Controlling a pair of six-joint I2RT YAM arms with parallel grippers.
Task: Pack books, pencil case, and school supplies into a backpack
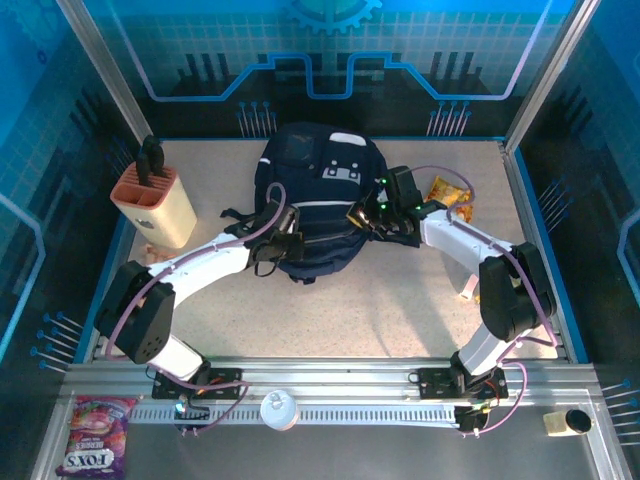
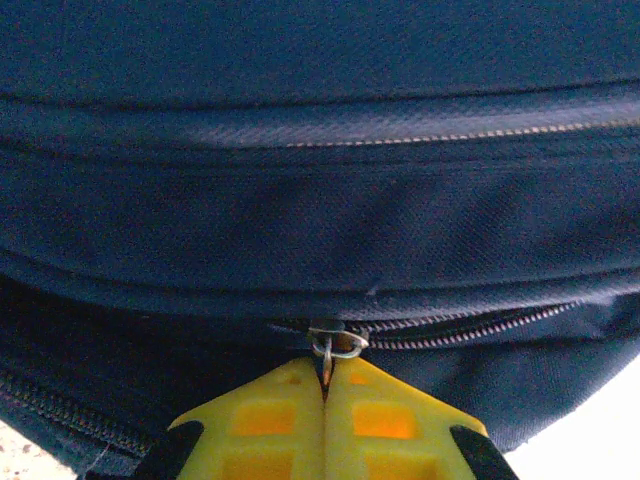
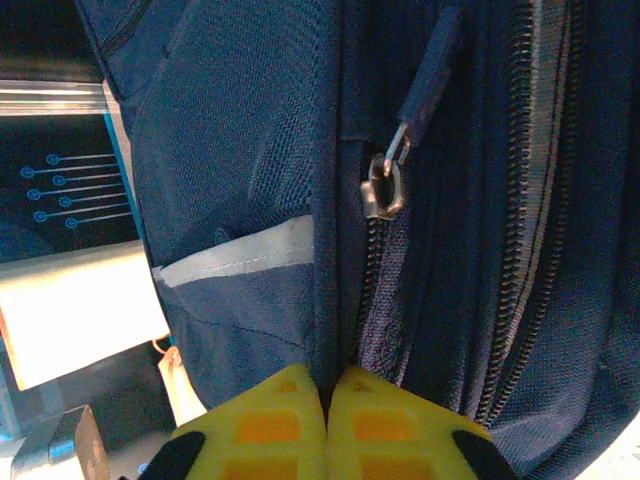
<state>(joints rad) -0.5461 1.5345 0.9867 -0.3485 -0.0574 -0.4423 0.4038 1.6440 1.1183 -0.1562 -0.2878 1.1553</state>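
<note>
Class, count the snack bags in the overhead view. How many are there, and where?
2. An orange snack bag lies right of the backpack; a purple candy bag lies at the near-left corner. Others may hide under the backpack.

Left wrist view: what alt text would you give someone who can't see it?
The left gripper, yellow-fingered, is shut on a small metal zipper pull of a dark navy backpack. Stitched seams and zipper teeth run across the fabric above.

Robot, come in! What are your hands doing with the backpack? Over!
Left gripper shut on zipper pull. Right gripper pinching backpack fabric. Snack bag lies off right, not blocking.
</note>
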